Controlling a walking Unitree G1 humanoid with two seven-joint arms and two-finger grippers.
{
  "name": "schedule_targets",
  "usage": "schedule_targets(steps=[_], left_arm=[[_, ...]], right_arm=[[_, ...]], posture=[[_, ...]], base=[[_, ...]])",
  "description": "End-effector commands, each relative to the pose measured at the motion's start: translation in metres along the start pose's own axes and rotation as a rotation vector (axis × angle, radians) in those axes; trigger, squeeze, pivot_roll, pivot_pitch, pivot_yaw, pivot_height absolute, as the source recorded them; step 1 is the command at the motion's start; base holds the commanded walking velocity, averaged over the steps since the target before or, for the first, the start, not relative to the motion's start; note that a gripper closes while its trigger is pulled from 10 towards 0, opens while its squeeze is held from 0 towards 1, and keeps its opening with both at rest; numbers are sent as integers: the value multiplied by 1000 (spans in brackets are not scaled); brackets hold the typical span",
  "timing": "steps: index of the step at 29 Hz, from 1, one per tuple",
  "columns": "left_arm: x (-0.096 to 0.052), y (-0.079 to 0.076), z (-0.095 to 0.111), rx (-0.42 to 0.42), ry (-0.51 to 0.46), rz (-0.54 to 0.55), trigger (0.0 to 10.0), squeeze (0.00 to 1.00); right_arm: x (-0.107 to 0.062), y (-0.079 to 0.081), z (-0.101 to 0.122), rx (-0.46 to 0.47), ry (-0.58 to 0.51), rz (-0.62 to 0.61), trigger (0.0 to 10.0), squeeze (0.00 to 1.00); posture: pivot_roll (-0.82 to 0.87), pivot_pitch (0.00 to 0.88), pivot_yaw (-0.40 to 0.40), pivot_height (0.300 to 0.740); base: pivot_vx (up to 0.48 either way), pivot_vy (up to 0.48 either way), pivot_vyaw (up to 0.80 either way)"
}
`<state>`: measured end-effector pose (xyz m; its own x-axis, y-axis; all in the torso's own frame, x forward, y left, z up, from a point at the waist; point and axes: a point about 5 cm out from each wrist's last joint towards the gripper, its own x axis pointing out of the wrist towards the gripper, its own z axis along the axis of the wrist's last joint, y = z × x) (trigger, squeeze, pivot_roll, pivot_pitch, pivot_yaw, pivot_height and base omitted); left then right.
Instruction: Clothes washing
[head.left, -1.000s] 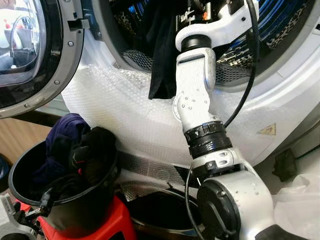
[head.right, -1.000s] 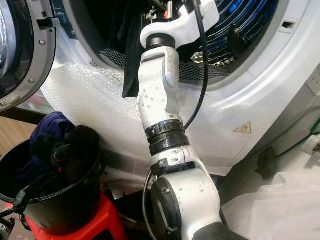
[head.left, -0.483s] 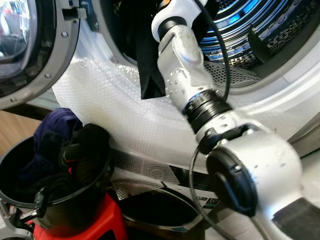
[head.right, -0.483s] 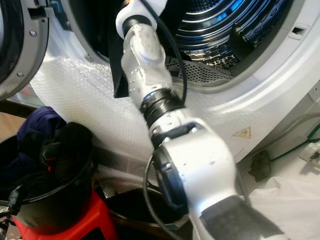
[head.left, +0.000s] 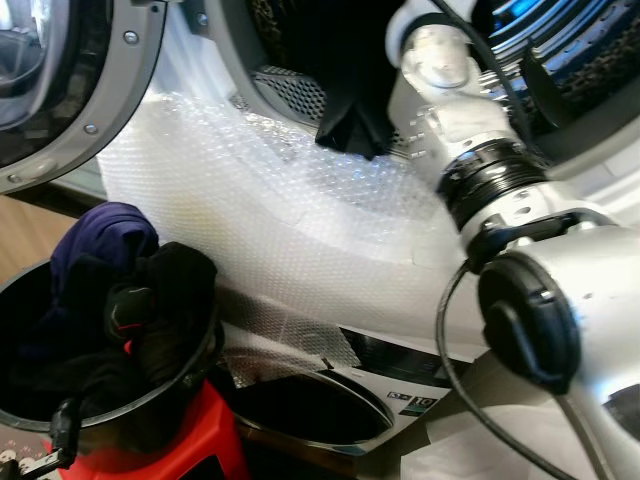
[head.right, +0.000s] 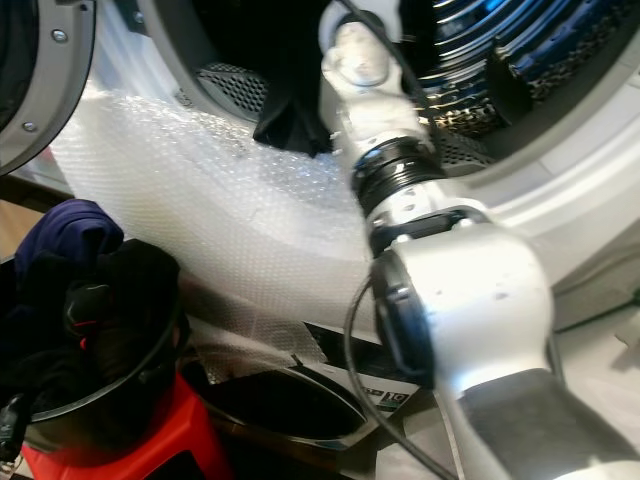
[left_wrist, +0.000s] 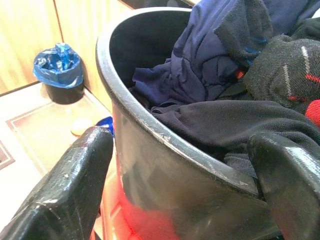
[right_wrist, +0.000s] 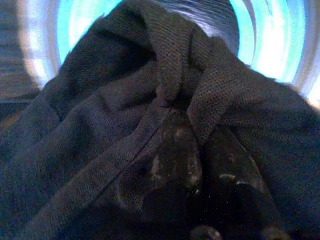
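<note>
The right arm reaches up and forward from the elbow into the washing machine's drum. In its wrist view the right gripper has its fingers pressed together on a fold of the black garment, whose tail hangs over the drum's lip onto the bubble wrap taped across the machine's front. The left gripper hovers spread — one finger either side of the rim of one black bucket (heaped with dark clothes) on a red stool. One open door stands at left — a blue-bagged bin sits on the floor.
</note>
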<state>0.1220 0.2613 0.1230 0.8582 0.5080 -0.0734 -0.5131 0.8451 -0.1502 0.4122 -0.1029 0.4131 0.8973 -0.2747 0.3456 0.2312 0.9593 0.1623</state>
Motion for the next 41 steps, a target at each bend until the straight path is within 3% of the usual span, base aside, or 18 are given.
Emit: schedule_targets(steps=[1, 7, 8, 9, 10, 11, 14, 15, 16, 22, 27, 31, 32, 33, 34, 36, 38, 41], left_arm=[[-8, -9, -29, -133, 124, 78, 10000, 0], [-3, -16, -28, -131, 123, 47, 10000, 0], [-2, -16, -28, -127, 122, 43, 10000, 0], [-1, -17, -28, -132, 121, 41, 10000, 0], [0, -17, -27, -136, 120, 40, 10000, 0], [1, -18, -27, -132, 120, 32, 10000, 0], [4, -20, -25, -134, 117, 26, 10000, 0], [6, -20, -25, -135, 115, 24, 10000, 0], [6, -21, -25, -136, 115, 23, 10000, 0], [8, -22, -25, -148, 112, 22, 10000, 0], [12, -26, -26, -155, 113, 13, 10000, 0], [16, -30, -27, -164, 113, -2, 10000, 0], [17, -31, -27, -166, 113, -4, 10000, 0], [19, -32, -27, -168, 115, -9, 10000, 0], [21, -32, -28, -170, 119, -14, 10000, 0], [22, -34, -28, -169, 124, -29, 10000, 0], [23, -38, -29, -161, 126, -51, 10000, 0], [25, -41, -28, -161, 124, -55, 10000, 0]], right_arm=[[4, -13, -5, 10, 27, -52, 0, 0], [7, -37, -25, -45, 86, -151, 0, 0], [7, -39, -28, -46, 95, -165, 549, 0], [6, -38, -30, -37, 102, -145, 3765, 0], [6, -37, -31, -31, 106, -129, 3765, 0], [5, -32, -32, 2, 104, -81, 10000, 0], [1, -13, -32, 50, 113, 85, 10000, 0], [-2, -3, -32, 24, 116, 158, 10000, 290], [-2, 0, -32, 14, 113, 176, 10000, 1000], [-7, 20, -16, 5, 63, 330, 10000, 1000], [-5, 22, -4, 0, 37, 361, 10000, 1000], [-2, 19, 22, 92, -50, 372, 10000, 1000], [-1, 17, 25, 106, -59, 364, 10000, 898], [1, 14, 26, 87, -51, 342, 10000, 180], [1, 14, 23, 57, -30, 320, 10000, 0], [0, 17, 20, 12, -18, 331, 10000, 0], [0, 15, 20, 47, -5, 304, 10000, 0], [4, 5, 28, 4, -49, 206, 10000, 0]], posture=[[430, 140, -202, 740], [415, 131, -184, 740], [413, 127, -180, 740], [407, 127, -174, 740], [406, 126, -169, 740], [405, 124, -165, 740], [399, 117, -157, 740], [398, 113, -155, 740], [398, 113, -155, 740], [381, 109, -146, 740], [350, 100, -139, 740], [331, 93, -135, 740], [320, 90, -129, 740], [313, 81, -124, 740], [304, 82, -122, 740], [296, 83, -121, 740], [296, 83, -121, 740], [291, 83, -121, 740]], base=[[0, 0, 0], [0, 0, 0], [0, 0, 0], [0, 0, 0], [0, 0, 0], [0, 0, 0], [0, 0, 0], [0, 0, 0], [0, 0, 0], [0, 0, 0], [0, 0, 0], [0, 0, 0], [0, 0, 0], [0, 0, 0], [0, 0, 0], [0, 0, 0], [0, 0, 0], [0, 0, 0]])
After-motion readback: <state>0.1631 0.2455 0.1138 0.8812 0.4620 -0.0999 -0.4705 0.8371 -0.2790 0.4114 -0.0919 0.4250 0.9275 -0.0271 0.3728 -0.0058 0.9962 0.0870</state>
